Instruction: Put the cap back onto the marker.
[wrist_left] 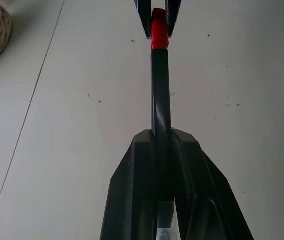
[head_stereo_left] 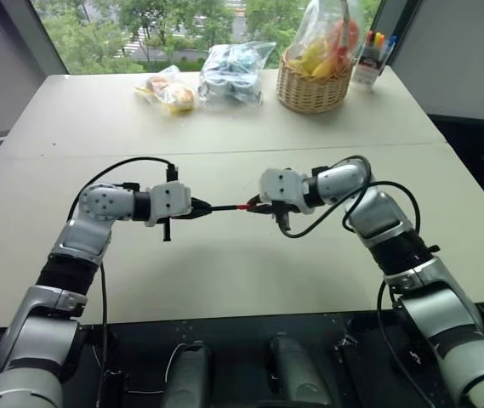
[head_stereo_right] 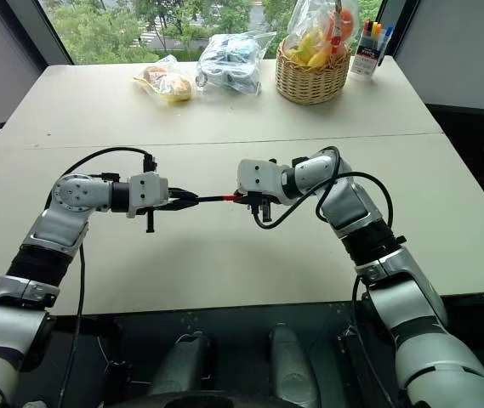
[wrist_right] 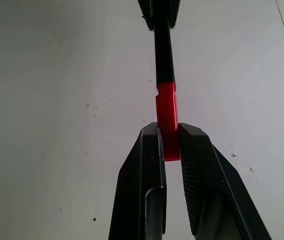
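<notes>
Capping step: left jaws [head_stereo_left: 197,208] clench the marker [wrist_left: 159,100]; right jaws [wrist_right: 170,145] clench the cap [wrist_right: 167,120], meeting the marker's end. Next: press together along the axis until seated.

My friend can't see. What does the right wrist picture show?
Two black fingers pinch a tiny red plastic cap, joined end to end with a thin black marker above a pale tabletop. The other gripper holds the marker's far end.
</notes>
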You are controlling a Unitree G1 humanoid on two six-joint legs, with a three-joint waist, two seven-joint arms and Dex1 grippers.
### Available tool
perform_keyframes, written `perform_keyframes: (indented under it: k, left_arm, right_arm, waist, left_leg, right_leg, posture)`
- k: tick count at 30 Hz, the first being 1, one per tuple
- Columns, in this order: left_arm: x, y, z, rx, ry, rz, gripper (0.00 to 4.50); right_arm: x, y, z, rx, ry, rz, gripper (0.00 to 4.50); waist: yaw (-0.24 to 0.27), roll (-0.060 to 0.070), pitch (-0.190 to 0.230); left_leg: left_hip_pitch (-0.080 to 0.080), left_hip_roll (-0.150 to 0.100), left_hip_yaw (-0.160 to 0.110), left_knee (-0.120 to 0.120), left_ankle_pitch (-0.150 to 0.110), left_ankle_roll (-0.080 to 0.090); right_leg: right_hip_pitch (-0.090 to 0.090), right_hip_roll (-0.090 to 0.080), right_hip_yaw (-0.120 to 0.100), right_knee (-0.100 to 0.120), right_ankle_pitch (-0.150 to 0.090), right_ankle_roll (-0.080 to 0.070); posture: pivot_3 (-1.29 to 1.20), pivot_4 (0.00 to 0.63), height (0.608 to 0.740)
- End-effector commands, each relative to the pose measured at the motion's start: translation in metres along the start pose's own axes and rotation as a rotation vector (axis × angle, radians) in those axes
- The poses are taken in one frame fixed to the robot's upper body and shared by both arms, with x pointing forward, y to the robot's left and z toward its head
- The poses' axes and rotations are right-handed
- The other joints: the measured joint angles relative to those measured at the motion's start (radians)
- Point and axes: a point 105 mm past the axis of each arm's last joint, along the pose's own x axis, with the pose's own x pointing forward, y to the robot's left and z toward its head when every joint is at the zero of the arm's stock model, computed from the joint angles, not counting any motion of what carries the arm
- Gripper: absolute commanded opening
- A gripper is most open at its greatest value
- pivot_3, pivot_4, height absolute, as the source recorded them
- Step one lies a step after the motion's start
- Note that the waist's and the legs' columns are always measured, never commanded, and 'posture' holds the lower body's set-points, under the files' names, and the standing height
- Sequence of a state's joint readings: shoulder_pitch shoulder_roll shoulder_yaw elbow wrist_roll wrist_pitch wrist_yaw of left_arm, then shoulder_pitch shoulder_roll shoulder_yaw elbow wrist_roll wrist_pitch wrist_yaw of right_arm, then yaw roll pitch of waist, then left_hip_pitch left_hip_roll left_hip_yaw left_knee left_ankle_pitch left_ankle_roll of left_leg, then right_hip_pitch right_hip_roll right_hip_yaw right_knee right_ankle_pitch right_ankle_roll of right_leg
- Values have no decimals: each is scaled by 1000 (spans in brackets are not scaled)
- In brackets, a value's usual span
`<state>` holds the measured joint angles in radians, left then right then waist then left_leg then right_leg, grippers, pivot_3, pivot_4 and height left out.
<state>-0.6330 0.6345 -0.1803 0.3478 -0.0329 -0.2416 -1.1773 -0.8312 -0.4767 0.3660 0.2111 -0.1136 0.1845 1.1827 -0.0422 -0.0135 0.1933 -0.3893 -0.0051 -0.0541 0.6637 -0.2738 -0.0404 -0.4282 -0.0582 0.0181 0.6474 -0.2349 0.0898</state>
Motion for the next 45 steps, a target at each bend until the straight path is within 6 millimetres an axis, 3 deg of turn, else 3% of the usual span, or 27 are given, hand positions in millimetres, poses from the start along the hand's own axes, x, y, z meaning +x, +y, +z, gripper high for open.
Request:
perform_keyframes:
  k: [1,5,13,22,45]
  left_arm:
    - [-6,12,7,3,-24,65,0]
    - [-7,13,7,-20,-31,79,0]
    - [-8,11,8,-15,-37,74,0]
    - [2,10,22,22,-104,57,0]
    - [5,29,78,45,-296,114,0]
  right_arm:
    - [9,3,36,-106,-92,2,380]
    - [10,-1,39,-129,-92,-51,380]
    - [12,12,54,-165,-130,-36,380]
    - [15,22,67,-209,-177,-4,380]
    - [25,30,55,-206,-148,40,380]
  waist:
    - [0,0,0]
    - [0,0,0]
    - [1,0,0]
    - [1,0,0]
    - [0,0,0]
  left_leg:
    - [0,0,0,0,0,0]
    - [0,0,0,0,0,0]
    - [0,0,0,0,0,0]
    - [0,0,0,0,0,0]
    - [0,0,0,0,0,0]
  right_leg:
    - [0,0,0,0,0,0]
    - [0,0,0,0,0,0]
    - [0,0,0,0,0,0]
    - [0,0,0,0,0,0]
    - [0,0,0,0,0,0]
  posture:
    - [0,150,740]
    - [0,150,740]
    - [0,150,740]
    - [0,150,740]
    - [0,150,740]
